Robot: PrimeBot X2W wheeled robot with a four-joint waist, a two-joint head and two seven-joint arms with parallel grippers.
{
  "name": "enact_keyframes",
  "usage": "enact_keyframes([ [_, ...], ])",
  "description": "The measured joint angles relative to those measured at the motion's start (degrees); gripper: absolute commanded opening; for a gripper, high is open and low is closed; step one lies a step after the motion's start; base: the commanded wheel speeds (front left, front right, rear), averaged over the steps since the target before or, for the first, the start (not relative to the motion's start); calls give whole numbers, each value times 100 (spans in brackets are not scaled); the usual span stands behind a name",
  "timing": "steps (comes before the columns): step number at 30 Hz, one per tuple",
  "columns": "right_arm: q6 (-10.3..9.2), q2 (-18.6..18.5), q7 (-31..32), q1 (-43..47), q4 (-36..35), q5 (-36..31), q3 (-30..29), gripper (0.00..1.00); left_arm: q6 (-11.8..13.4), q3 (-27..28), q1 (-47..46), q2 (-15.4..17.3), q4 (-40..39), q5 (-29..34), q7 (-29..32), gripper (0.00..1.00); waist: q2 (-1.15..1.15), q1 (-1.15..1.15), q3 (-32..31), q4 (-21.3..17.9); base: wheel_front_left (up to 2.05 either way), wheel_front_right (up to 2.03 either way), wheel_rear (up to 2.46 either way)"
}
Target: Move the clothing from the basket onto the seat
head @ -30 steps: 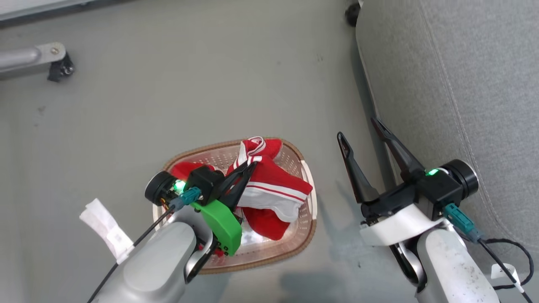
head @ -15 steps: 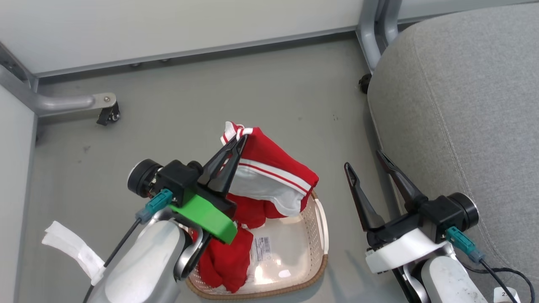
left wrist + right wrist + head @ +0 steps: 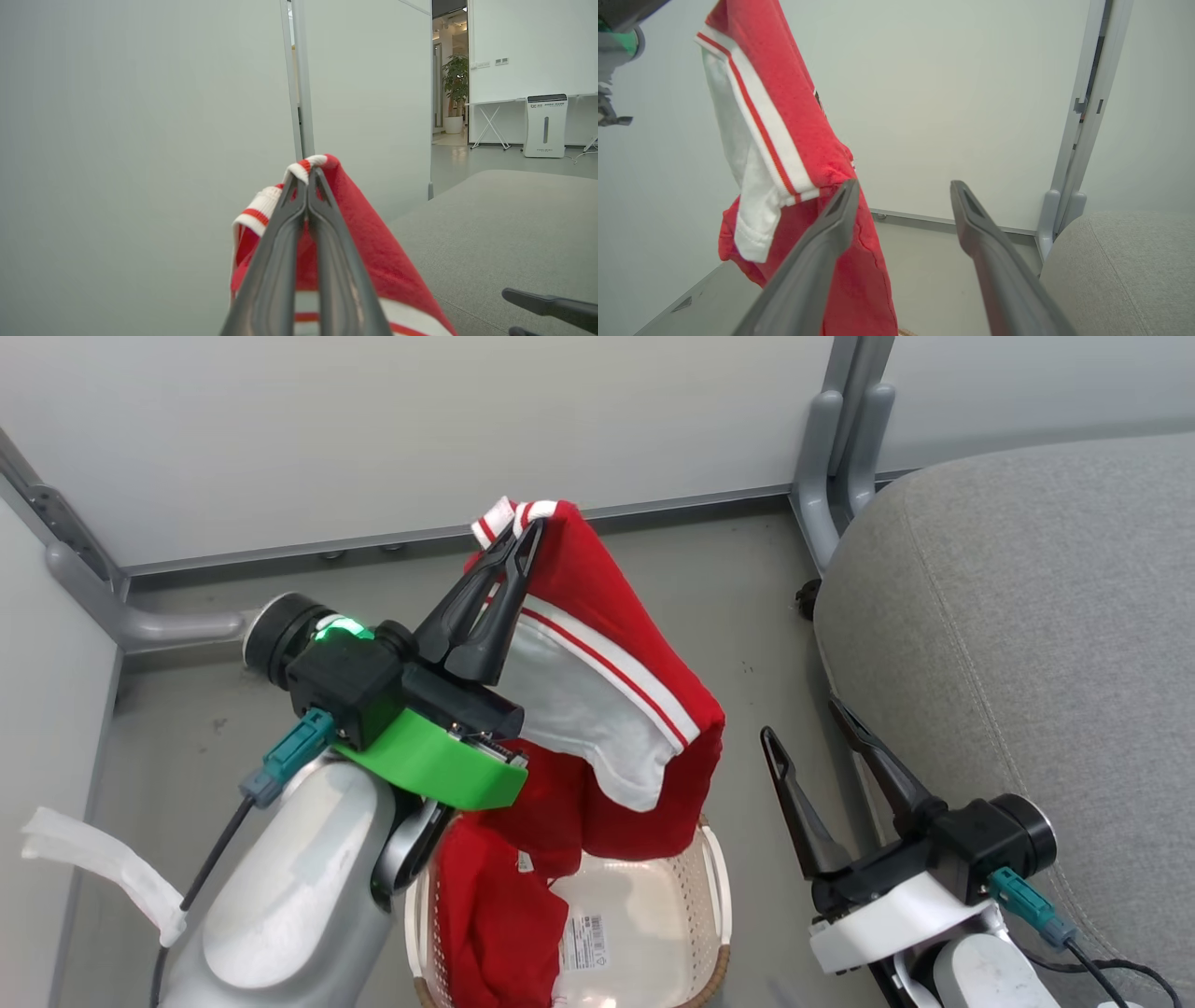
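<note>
Pale grey-white partition wall panels stand at the back of the work area, joined by a grey metal upright post. A smooth grey floor runs below them.

The seat, a large grey fabric-upholstered couch cushion with rounded edges and a stitched seam, lies to the robot's right. Nothing rests on the part of it that is visible.

The clothing, bright red sports fabric with white panels and red-and-white stripe trim, hangs raised above the floor, left of the seat and apart from it. Its lower red folds trail down into the basket. Whether this is one piece or two cannot be told.

The basket, a small cream-white perforated plastic laundry basket with a brown woven-look rim, stands on the floor at the lower edge of the head view, under the hanging cloth. A white barcode label sticker lies on its bare bottom.

The left gripper, two long dark fingers on a green mount, is clamped on the striped white edge band of the clothing, fingertips pressed together with cloth between them.

The right gripper is spread wide and holds nothing. It stands between the basket and the seat's edge, fingers pointing toward the wall.
</note>
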Motion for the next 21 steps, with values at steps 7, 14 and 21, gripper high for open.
enact_keyframes([
  [7, 0, -1, 0, 16, -214, 0, 98, 100, 2, -44, -81, 7, -60, 8, 0, 0, 0, 0, -18, -51, 0, 0, 0],
  [14, 0, 0, 0, 16, -365, -53, 506, 100, 9, -113, -116, -46, -65, 8, 1, 0, 0, 0, 5, -28, 0, 0, 0],
  [21, 2, 0, 0, -14, -13, -413, 679, 100, 9, -223, -312, -175, -211, 5, 0, 0, 0, 0, 53, 60, 0, 0, 0],
])
